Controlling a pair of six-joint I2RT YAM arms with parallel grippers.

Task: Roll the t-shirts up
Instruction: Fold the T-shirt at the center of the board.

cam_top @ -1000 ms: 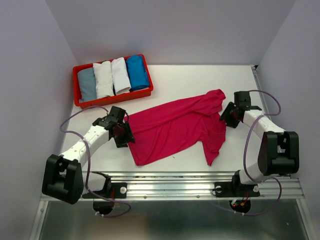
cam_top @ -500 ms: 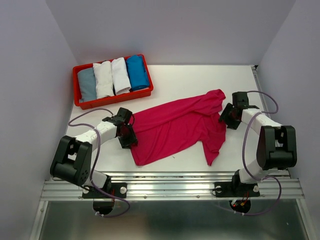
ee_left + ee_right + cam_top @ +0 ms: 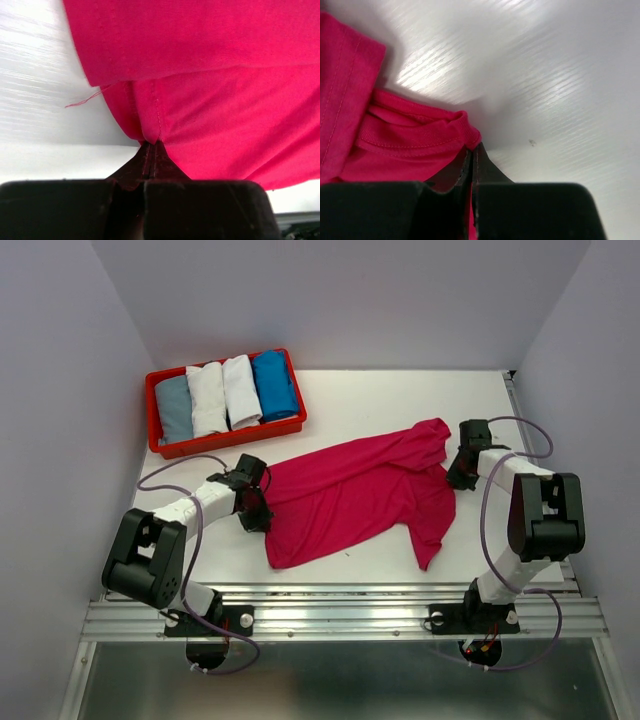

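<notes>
At the far left of the white table a red tray holds four rolled tees side by side: a grey-blue tee, then a first white tee, a second white tee, and a bright blue tee at its right end. Just in front of the tray, the left gripper sits low on the table at the left edge of the magenta t-shirt. Its fingers are pressed together on a stitched fold of that edge, and the cloth bunches where it enters them. A loose thread trails from the hem beside it onto the bare surface. The magenta t-shirt lies open and rumpled across the middle of the table, slanting from near left to far right, with one sleeve pointing toward the near edge. At the middle of its right edge the right gripper is clamped tight on the ribbed neckband, and pink cloth shows between its fingers.
</notes>
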